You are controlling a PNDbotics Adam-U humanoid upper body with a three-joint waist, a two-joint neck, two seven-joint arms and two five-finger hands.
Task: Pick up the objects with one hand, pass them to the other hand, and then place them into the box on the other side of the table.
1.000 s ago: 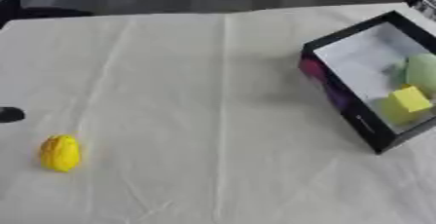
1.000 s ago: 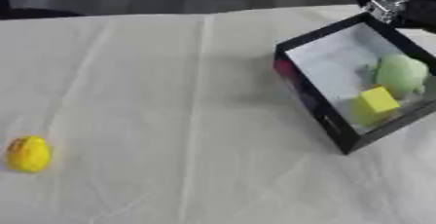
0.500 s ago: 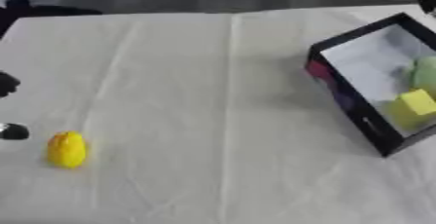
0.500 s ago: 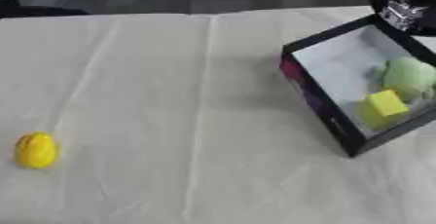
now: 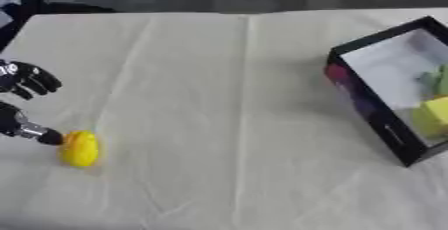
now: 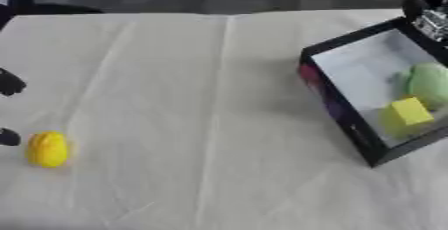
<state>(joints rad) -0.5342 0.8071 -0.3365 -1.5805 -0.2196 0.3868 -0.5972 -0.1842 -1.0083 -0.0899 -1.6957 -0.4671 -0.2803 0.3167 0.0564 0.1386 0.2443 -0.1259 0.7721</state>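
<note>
One hand is working at this moment: the left hand [image 5: 24, 105] is reaching in from the left edge of the table, fingers spread and unclenched, holding nothing. One fingertip is sitting just beside the yellow object [image 5: 80, 148], at its left side, and contact cannot be confirmed. The yellow object is lying on the white cloth [image 5: 227, 104] near the left front of the table, well apart from the black box [image 6: 350, 124].

The rounded shape of the yellow object is presenting the main risk. A fingertip arriving from one side is likely to push it rightward or roll it away instead of enclosing it. Wrinkles in the cloth are adding uncertainty to its path.

The black box is standing at the right side, tilted askew, and is already containing a green object [image 6: 430, 83] and a yellow block [image 6: 411, 111]. The right hand [image 6: 429, 9] is showing only partly at the upper right corner, above the far corner of the box; its finger state cannot be determined. A handover across the table is leaving room for a drop between hands.
</note>
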